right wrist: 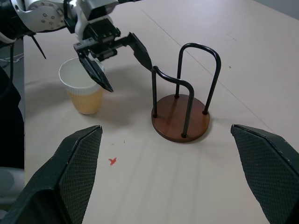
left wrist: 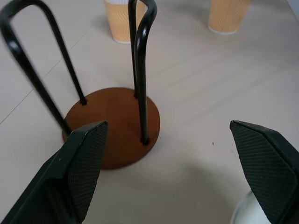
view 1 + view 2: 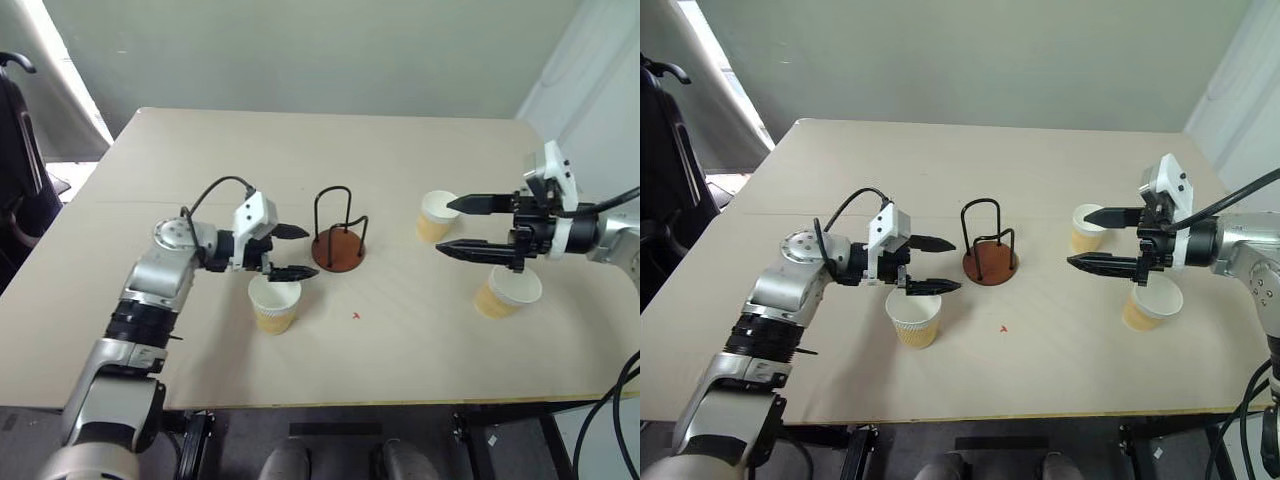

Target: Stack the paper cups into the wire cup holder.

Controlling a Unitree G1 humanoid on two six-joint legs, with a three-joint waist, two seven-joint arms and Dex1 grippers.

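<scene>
– Where are the paper cups (image 3: pixel 274 304)?
– All three stand on the surface (image 3: pixel 400 170), around the wire cup holder (image 3: pixel 338 245).
– And the claws?
– The left claw (image 3: pixel 293 251) and right claw (image 3: pixel 450 226) both gape wide, holding nothing.

bare table (image 3: pixel 400 330) around wire cup holder (image 3: pixel 338 246)

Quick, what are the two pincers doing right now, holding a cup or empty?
Left pincer: open, empty, above a paper cup.
Right pincer: open, empty.
</scene>
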